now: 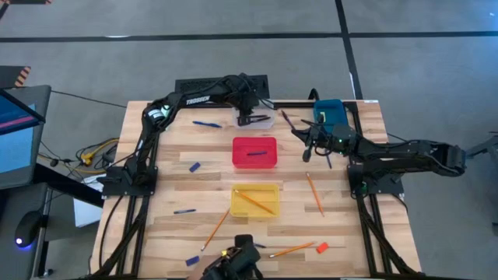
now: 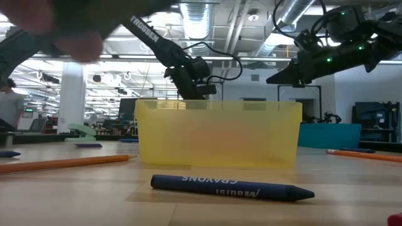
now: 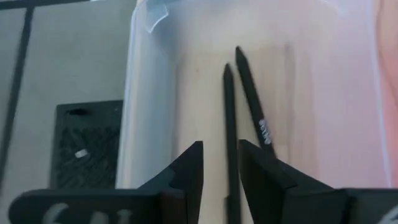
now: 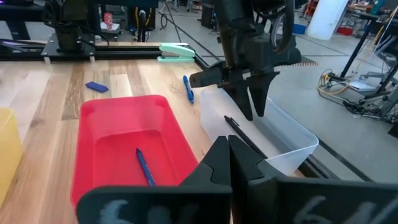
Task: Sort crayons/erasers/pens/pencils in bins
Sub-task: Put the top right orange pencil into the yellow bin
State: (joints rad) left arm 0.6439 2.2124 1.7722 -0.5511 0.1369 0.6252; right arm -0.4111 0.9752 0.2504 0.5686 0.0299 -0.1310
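Wooden table [image 1: 171, 179] carrying four bins: clear bin [image 1: 255, 120] at 12 o'clock, red bin [image 1: 254, 152] at centre, yellow bin [image 1: 254, 201] toward 6, blue bin [image 1: 329, 111] toward 2. Left gripper [image 4: 254, 107] is hanging over the clear bin, fingers [image 3: 189, 171] slightly parted, gripping nothing; two pens [image 3: 239, 118] are lying inside. Right gripper [image 1: 308, 141], fingers pressed together, is hovering near the blue bin

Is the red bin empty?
No, the right wrist view shows a blue stick lying inside the red bin.
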